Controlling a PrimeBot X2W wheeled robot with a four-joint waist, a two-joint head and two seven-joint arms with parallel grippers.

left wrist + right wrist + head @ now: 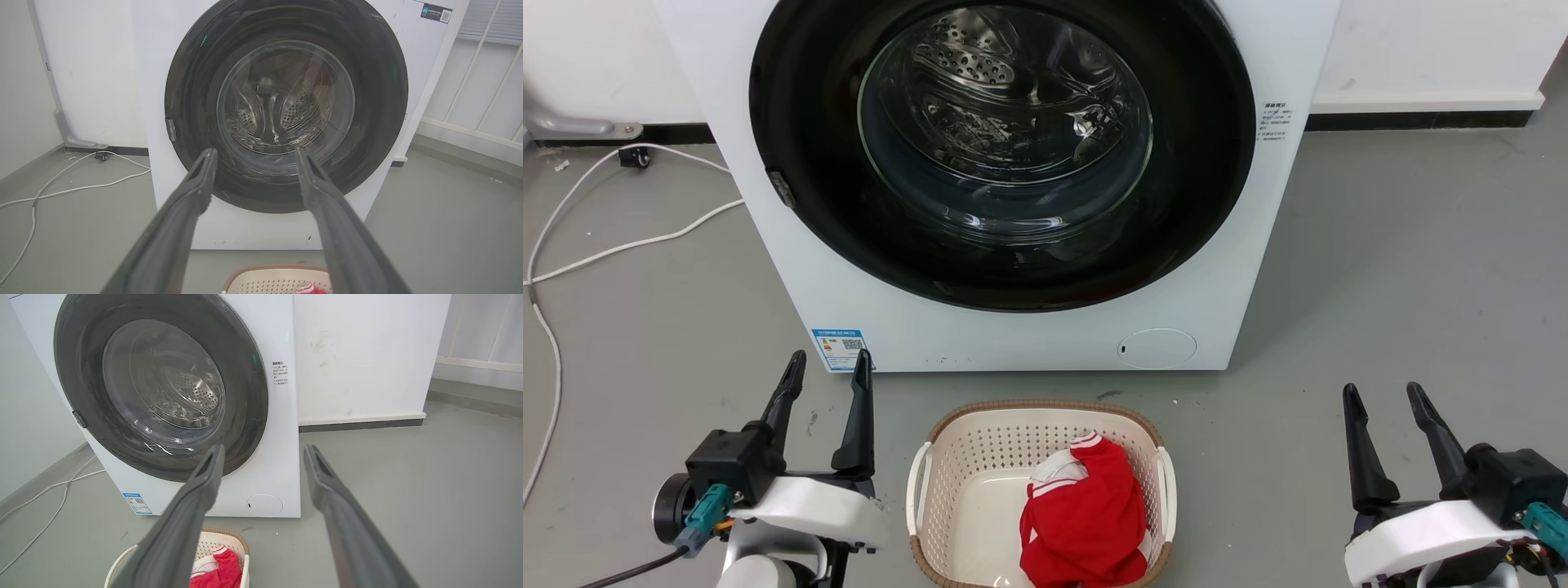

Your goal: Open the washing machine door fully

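The white washing machine (1045, 343) stands straight ahead on the grey floor. Its washing machine door (809, 122), a glossy black disc with a clear glass bowl at centre, lies flat against the front, closed, with a small metal piece on its left edge. The same door (380, 81) faces the left wrist camera and appears at the upper left in the right wrist view (245, 375). My left gripper (827, 371) is open at the lower left, short of the machine. My right gripper (1385, 398) is open at the lower right, empty too.
A beige laundry basket (947, 457) with a red and white garment (1086, 514) sits on the floor between my grippers, just in front of the machine. White cables (629, 245) trail across the floor at the left. A white wall runs behind.
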